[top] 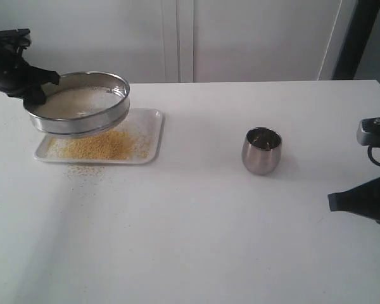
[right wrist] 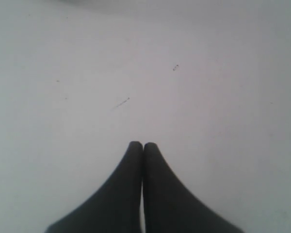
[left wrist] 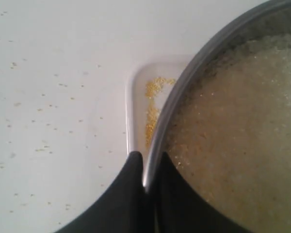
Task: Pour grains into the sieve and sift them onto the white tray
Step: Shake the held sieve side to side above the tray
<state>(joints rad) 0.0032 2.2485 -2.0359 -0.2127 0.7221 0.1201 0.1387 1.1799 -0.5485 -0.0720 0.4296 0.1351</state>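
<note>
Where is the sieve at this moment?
In the exterior view, the sieve is at far left, held over the white tray, its rim pinched by the left fingers.

Soft, even light washes the white table (top: 196,240) nearly featureless in the exterior view. The sieve (top: 82,104) shows a bright glint on its rim, and the steel cup (top: 261,151) casts a faint, soft shadow. Close to the wrist cameras, the left gripper (left wrist: 145,158) and right gripper (right wrist: 143,145) look blurred. The right wrist view is dimmer and greyer.
</note>
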